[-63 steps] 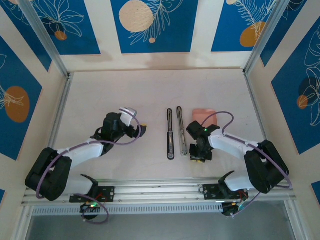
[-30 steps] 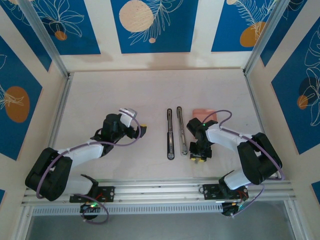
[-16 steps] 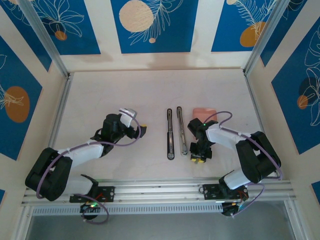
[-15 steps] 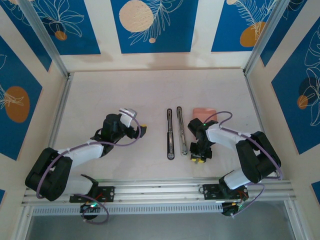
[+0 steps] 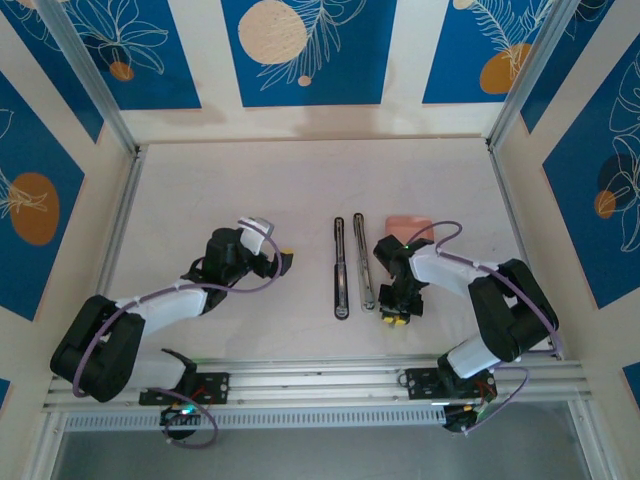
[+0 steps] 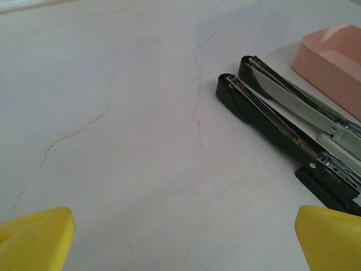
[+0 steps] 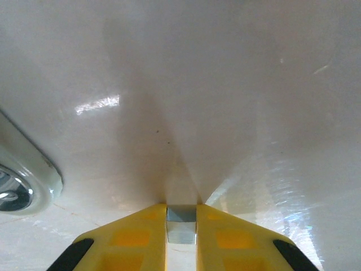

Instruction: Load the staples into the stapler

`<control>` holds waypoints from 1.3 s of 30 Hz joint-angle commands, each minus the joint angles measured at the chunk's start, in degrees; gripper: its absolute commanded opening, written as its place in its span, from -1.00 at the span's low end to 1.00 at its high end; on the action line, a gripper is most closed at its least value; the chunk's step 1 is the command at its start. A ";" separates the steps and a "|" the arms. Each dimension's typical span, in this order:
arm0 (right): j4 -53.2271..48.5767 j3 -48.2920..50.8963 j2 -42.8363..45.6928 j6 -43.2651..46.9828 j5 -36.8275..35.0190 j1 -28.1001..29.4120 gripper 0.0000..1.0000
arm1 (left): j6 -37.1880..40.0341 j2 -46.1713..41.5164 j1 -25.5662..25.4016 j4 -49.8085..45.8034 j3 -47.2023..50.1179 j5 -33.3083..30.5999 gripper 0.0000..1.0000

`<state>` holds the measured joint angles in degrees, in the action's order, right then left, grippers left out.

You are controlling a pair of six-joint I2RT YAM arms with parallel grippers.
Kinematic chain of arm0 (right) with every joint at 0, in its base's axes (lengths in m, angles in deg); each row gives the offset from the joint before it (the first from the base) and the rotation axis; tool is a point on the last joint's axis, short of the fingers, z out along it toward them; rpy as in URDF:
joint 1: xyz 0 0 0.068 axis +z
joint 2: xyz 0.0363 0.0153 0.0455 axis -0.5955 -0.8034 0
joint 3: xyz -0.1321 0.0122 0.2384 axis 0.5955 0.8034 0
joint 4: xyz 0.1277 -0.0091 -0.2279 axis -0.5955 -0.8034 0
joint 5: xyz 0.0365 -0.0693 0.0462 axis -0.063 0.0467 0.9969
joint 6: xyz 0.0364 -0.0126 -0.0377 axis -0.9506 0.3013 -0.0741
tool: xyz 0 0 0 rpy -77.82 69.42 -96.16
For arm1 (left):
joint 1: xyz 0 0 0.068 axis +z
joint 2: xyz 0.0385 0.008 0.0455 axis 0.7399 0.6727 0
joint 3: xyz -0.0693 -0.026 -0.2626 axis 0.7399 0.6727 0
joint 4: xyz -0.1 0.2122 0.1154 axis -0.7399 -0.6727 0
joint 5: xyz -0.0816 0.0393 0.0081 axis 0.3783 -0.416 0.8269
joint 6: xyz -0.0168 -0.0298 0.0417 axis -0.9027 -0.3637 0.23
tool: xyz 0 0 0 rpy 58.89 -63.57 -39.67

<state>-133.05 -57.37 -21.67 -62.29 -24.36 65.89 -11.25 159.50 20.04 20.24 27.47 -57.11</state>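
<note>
Staples (image 7: pixel 181 223) sat pinched between your right hand's (image 5: pixel 398 318) yellow pads, down at the tabletop (image 5: pixel 250 190) just beside the opened stapler (image 5: pixel 350 265). Strip looked light and stiff but brittle and slick, so you wanted a gentle hold on its flat sides. Left hand (image 5: pixel 284 262) was spread, empty.

Walled by cream boards (image 5: pixel 402 60) carrying blue leaf-patterned panels (image 5: pixel 345 70); floored with a pale, faintly veined bench (image 5: pixel 250 185); edged by silvery aluminium rails (image 5: pixel 300 384).
</note>
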 commanded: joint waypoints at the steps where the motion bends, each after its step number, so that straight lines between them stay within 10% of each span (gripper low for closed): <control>1: 1.06 1.16 2.34 -1.48 -1.81 1.46 -0.64 | 0.03 -1.29 -0.63 0.29 0.48 0.91 1.00; 17: 9.89 -0.40 16.85 -4.73 -14.56 13.01 -0.65 | -0.60 -10.48 -0.64 -5.92 1.88 0.31 1.00; 39: 20.87 -4.22 7.29 -5.45 -22.33 27.21 -0.65 | -2.44 -6.74 -0.60 -0.13 4.66 0.38 0.99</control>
<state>-113.10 -60.91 -13.67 -65.96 -45.17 92.47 -12.97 152.18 20.04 18.01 32.11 -57.13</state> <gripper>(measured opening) 0.178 0.998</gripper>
